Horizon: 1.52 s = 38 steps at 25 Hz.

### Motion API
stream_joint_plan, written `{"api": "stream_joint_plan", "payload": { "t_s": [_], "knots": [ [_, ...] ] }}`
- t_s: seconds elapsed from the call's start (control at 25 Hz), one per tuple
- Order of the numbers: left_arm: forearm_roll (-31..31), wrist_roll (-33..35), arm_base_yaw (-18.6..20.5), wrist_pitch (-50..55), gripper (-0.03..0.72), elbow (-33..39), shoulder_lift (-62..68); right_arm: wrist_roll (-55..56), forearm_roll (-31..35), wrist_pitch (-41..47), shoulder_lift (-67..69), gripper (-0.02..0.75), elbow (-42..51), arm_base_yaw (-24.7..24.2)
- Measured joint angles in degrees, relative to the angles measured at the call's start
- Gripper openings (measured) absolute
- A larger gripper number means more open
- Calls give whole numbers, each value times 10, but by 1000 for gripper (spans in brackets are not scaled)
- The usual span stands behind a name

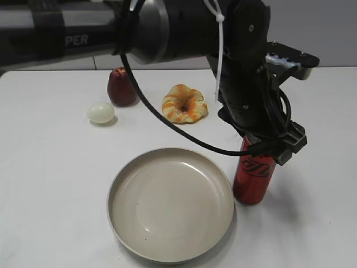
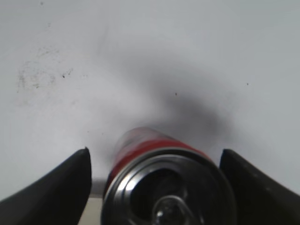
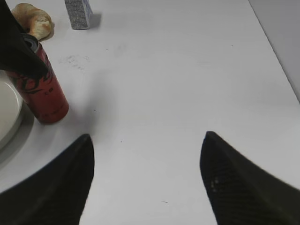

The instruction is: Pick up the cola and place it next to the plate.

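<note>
The cola (image 1: 254, 180), a slim red can with black lettering, stands upright on the white table, right beside the right rim of the beige plate (image 1: 167, 207). My left gripper (image 1: 262, 146) reaches across and sits over the can's top. In the left wrist view the left gripper's jaws (image 2: 155, 150) straddle the cola's silver top (image 2: 168, 187), open, with a gap on the left side. My right gripper (image 3: 146, 135) is open and empty above bare table, with the cola (image 3: 44, 91) and the plate's edge (image 3: 7, 112) to its far left.
A dark red fruit (image 1: 121, 86), a pale egg-shaped object (image 1: 100, 113) and an orange-yellow bread ring (image 1: 184, 103) lie behind the plate. The right wrist view shows the bread (image 3: 33, 21), a small box (image 3: 77, 13) and the table's edge at far right.
</note>
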Motion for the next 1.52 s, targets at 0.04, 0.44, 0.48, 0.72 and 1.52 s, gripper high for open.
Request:
{"api": "stream_joint_plan", "payload": {
  "t_s": [0.04,0.44,0.48,0.72,1.52],
  "knots": [
    [1,0,0,1,661,0,-6,0,0,0,0,536,0,0],
    [61,-1,101,122,658,-59,-178,0,0,0,0,536,0,0],
    [66,-1,129,133,656,-60,-194,0,0,0,0,536,0,0],
    [76,-25,312,145,602,-7,-278,0,0,0,0,536,0,0],
    [43,-34,504,50,588,670,-825,0,0,0,0,536,0,0]
  ]
}}
